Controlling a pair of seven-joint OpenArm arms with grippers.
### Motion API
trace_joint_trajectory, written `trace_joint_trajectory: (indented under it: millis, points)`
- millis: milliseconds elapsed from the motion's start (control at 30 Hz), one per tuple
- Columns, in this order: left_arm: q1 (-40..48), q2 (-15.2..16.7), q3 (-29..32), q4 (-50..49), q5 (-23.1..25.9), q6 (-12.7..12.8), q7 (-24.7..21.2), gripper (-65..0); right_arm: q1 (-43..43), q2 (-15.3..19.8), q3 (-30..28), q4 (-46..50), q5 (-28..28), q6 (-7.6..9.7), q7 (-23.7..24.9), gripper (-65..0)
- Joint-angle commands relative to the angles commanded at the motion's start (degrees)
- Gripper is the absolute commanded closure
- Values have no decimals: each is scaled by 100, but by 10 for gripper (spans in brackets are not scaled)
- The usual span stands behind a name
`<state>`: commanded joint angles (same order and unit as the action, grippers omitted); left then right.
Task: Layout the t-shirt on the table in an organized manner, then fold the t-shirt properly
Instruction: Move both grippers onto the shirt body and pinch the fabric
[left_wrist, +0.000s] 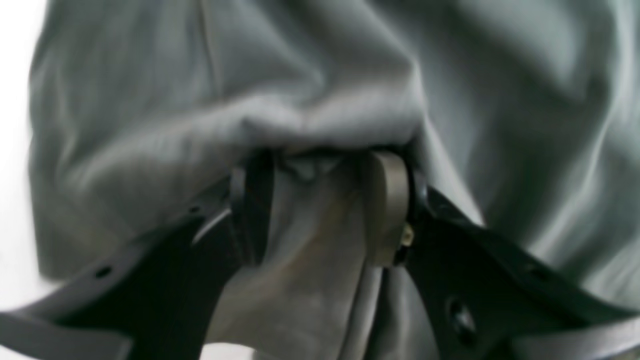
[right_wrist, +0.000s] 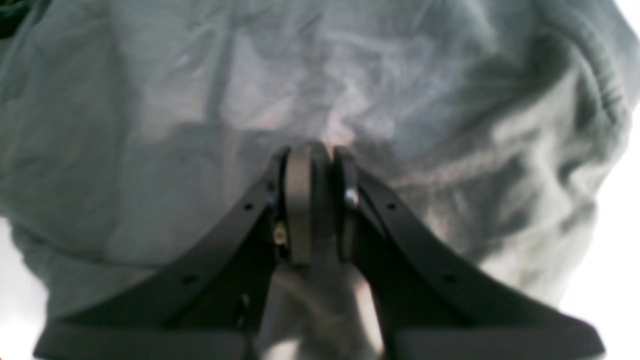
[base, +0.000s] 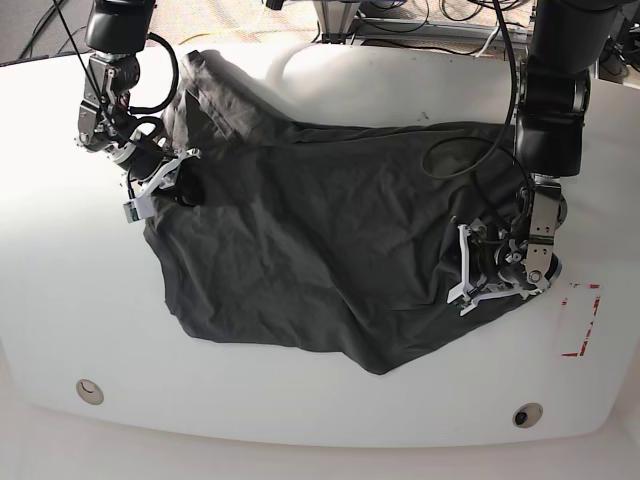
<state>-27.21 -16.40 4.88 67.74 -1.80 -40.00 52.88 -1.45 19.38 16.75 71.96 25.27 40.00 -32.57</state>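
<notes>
The dark charcoal-grey t-shirt (base: 320, 240) lies spread but wrinkled across the middle of the white table (base: 330, 425), with one part bunched toward the back left. My left gripper (base: 472, 272) is at the shirt's right edge. In the left wrist view it (left_wrist: 320, 160) is shut on a bunched fold of the shirt (left_wrist: 150, 100). My right gripper (base: 168, 180) is at the shirt's left edge. In the right wrist view it (right_wrist: 320, 150) pinches the shirt cloth (right_wrist: 150, 125) between nearly touching fingers.
A red dashed rectangle mark (base: 580, 320) is on the table just right of the left gripper. Two round grommet holes (base: 88, 390) (base: 527, 413) sit near the front edge. Cables and equipment stand beyond the table's far edge.
</notes>
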Motion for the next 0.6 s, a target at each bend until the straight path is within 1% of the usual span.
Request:
trace_joint_trajectory:
  millis: [67,133,233,300,333,367,433,533,600]
  points:
    - [114,0,-202,281,0,0,132,-274,9,0,0,193,0,0,-114,-122]
    - [220,0,-440,659,0,0,308,-304,9,0,18,501,9,0,-334,-185]
    - [369,26,-659,1099,-9,0,475,-371,0,-35,211,888,9,0,-642,-295]
    - [545,114,-888,1521,-9,0,580,-421,-18,-105,492,1240,0,0,-914,-392]
    - [571,123,-941,1609,-9,0,607,-429,-18,-123,536,1301,0,0,-967,-409]
    - [695,132,-1073,1846,-9,0,677,-449,-35,-202,695,1495,-18,0,-1134,-455]
    - [862,141,-1204,2119,-9,0,747,-460,-105,-246,905,1758,-18,0,-1354,-507]
    - [1125,141,-1310,2453,-26,0,756,-460,-220,-290,1240,2215,0,0,-1653,-575]
    - [1301,141,-1380,2620,-149,0,756,-460,-281,-352,1398,2426,0,0,-1829,-604]
